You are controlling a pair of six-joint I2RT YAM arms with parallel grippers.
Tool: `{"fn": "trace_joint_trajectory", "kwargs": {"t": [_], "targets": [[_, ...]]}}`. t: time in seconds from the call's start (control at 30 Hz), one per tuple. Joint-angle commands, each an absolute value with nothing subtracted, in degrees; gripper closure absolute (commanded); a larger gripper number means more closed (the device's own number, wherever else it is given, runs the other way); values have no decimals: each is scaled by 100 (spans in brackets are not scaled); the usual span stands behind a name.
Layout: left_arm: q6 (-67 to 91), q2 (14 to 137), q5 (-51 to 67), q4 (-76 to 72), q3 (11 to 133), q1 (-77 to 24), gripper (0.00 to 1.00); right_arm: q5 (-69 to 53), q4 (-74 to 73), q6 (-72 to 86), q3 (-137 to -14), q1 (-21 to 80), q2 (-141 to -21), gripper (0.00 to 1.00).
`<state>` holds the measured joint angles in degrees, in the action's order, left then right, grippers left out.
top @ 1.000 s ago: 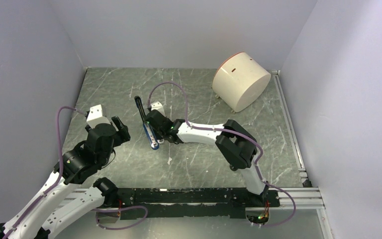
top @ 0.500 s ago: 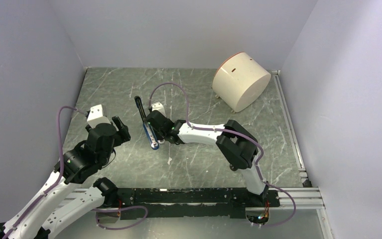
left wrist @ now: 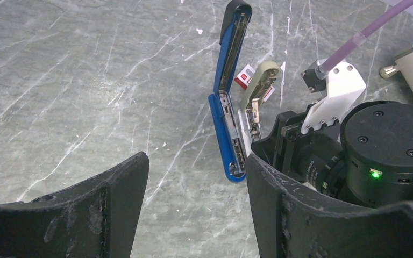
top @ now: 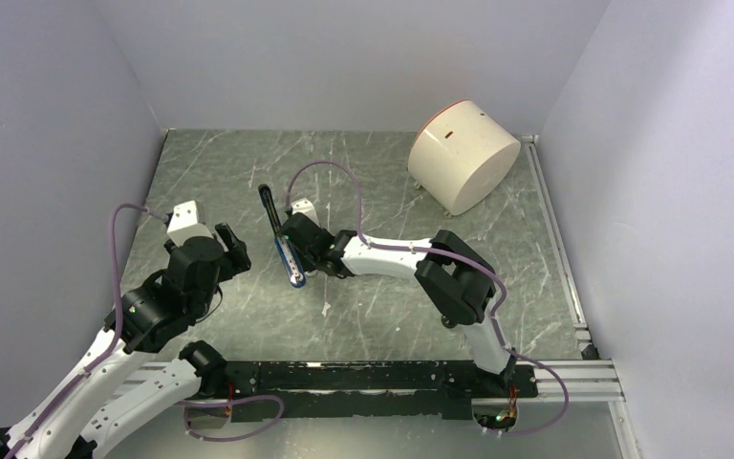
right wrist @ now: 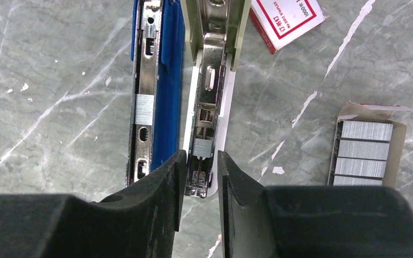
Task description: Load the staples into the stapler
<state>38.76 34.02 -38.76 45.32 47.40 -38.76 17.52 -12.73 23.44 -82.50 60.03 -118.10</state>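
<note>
Right gripper point(right wrist: 200, 160) almost still, fingers near-together astride beige open stapler beside blue open stapler; clamp: cannot tell. Left gripper point(left wrist: 196, 172) spread wide. Likely fine alignment; staples point(right wrist: 363, 148) wait at right.

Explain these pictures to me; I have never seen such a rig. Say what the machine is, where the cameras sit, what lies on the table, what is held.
The machine is two robot arms bolted at the near edge of a table, each ending in a two-finger gripper. One picture comes from a fixed camera above and behind them; the other two from cameras on the wrists. On the table lie a blue stapler swung open, a second, beige-olive open stapler beside it, an open tray of staples, a red and white box and, farther back, a cream drum. The left gripper is open and empty. The right gripper has its fingers close on either side of the beige-olive stapler's silver channel; whether they pinch it is unclear.
</note>
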Motion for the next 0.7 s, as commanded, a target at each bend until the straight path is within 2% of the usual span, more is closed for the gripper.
{"fn": "trace_joint_trajectory", "kwargs": {"t": [0.0,0.3,0.4,0.5,0.67], "targets": [[3831,3402,-3946,4492,4711,-3845,28,1832,-1419,2324,-8449,6021,-11636,68],[3841,3417,-3925,4491,4711,-3848,28,1970,-1539,2309,-8673,6001,-11377,58],[3856,3419,-3874,4478,4704,-3849,28,1847,-1711,2396,-8781,5873,-11242,51],[3874,3423,-3776,4448,4681,-3850,28,1255,-2045,2534,-8961,5634,-11112,39],[4009,3435,-3456,4318,4562,-3845,27,979,-2236,2448,-8794,5354,-10785,29]]}}
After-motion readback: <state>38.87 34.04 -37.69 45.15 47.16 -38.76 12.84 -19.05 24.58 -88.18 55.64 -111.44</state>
